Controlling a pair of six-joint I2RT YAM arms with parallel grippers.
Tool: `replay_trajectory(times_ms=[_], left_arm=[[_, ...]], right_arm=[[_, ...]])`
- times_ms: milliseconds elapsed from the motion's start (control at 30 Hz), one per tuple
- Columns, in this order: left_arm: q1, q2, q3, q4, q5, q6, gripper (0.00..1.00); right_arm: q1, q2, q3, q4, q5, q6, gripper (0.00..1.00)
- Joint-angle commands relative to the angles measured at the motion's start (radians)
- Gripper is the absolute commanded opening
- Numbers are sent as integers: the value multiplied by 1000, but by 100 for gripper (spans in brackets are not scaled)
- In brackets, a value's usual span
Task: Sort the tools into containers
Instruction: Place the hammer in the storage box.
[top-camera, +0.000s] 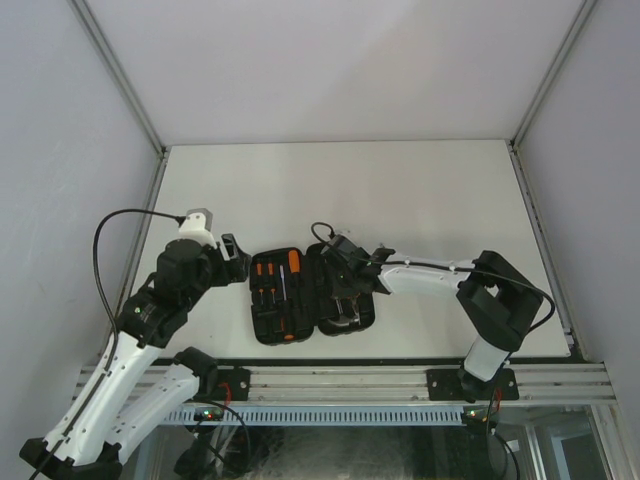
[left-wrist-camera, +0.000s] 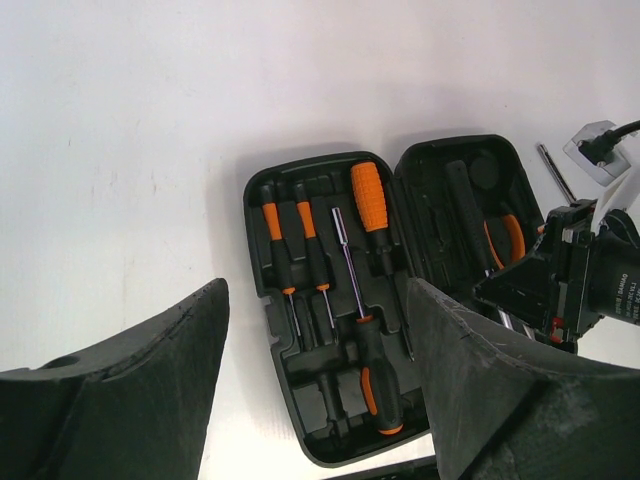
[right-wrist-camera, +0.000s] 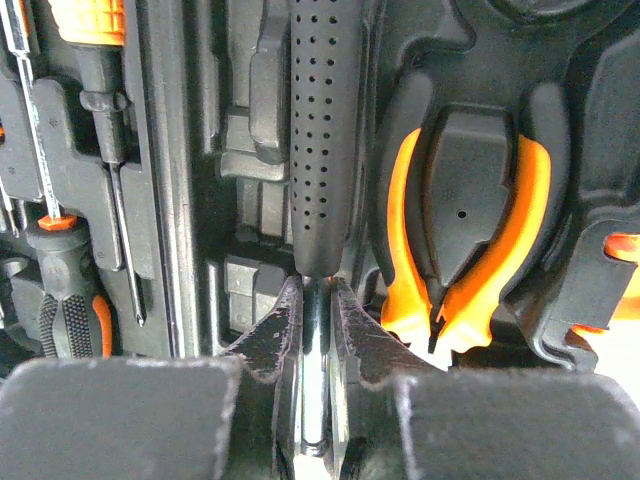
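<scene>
The black tool case (top-camera: 262, 335) lies open in two halves at the table's near middle. Its left half (left-wrist-camera: 300, 430) holds two slim black-and-orange screwdrivers (left-wrist-camera: 272, 225), an orange-handled driver (left-wrist-camera: 368, 195) and a longer black-handled screwdriver (left-wrist-camera: 372, 370). The right half holds the orange-handled pliers (right-wrist-camera: 465, 250) and the hammer (right-wrist-camera: 325, 130). My right gripper (right-wrist-camera: 316, 300) is shut on the hammer's steel shaft just below the black dotted handle, low over the right half (top-camera: 345, 295). My left gripper (left-wrist-camera: 315, 285) is open and empty, above and left of the case (top-camera: 235, 258).
The white table (top-camera: 420, 190) has grey walls on three sides and a metal rail along its near edge (top-camera: 350, 380). The right arm (top-camera: 430, 275) reaches in over the table from the right. A cable (left-wrist-camera: 605, 145) trails from the right wrist.
</scene>
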Motion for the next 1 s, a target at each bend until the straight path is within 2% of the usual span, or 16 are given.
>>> replay_trajectory(times_ms=[0, 367, 700, 967], left_arm=[[7, 6, -2, 18, -1, 13, 75], [7, 8, -3, 20, 1, 12, 75], [7, 12, -2, 20, 5, 12, 75], [7, 13, -3, 20, 6, 12, 75]], right_arm=[[4, -1, 46, 36, -11, 1, 0], [18, 23, 46, 34, -26, 6, 3], [22, 20, 46, 21, -9, 29, 27], [22, -22, 46, 7, -1, 29, 30]])
